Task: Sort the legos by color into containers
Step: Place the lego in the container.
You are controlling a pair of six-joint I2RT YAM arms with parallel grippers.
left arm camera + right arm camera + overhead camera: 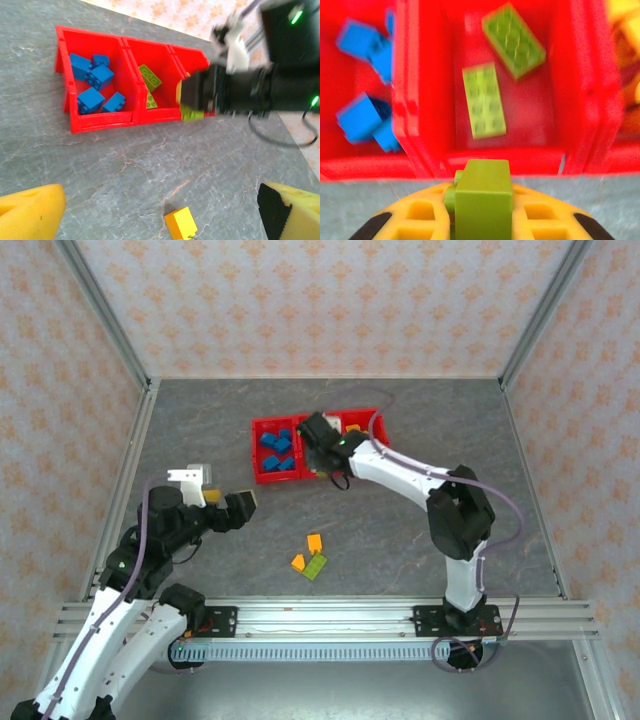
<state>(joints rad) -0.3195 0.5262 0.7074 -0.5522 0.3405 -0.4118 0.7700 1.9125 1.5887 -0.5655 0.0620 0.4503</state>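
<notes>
Progress is good but not complete. Three joined red bins (102, 121) stand toward the far edge of the table (450, 420). The left bin holds five blue bricks (100, 76), the middle one two green bricks (483, 100), and the right one orange bricks (622, 20) that I cannot count. The right gripper (482, 225) is clenched on a third green brick (482, 197) at the near rim of the middle bin. The left gripper (157, 207) is spread and empty. Toward the near edge of the table, two loose orange bricks (315, 542) and one loose green brick (316, 567) wait to be sorted.
</notes>
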